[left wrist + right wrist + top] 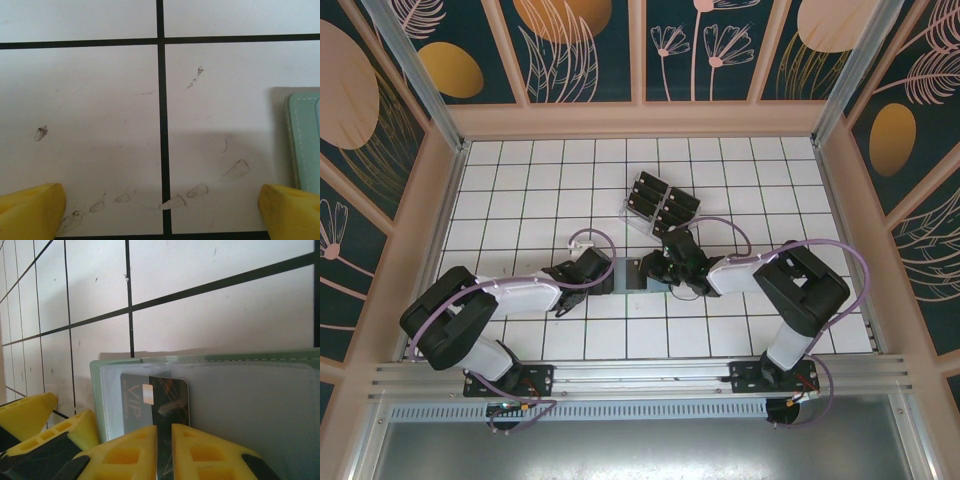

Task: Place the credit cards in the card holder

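Observation:
In the right wrist view my right gripper is shut on a black credit card with "VIP" lettering. The card's far half lies under a clear sleeve of the open grey-green card holder. From above, the card holder lies flat between both grippers, with the right gripper over its middle and right part. My left gripper is at the holder's left edge. In the left wrist view the left gripper stands open over bare tile, and the holder's edge lies by the right finger.
A clear plastic slotted rack holding several black cards stands just behind the card holder. White tiled floor extends all around, with wooden walls at the back and both sides. Scuff marks dot the tile in the left wrist view.

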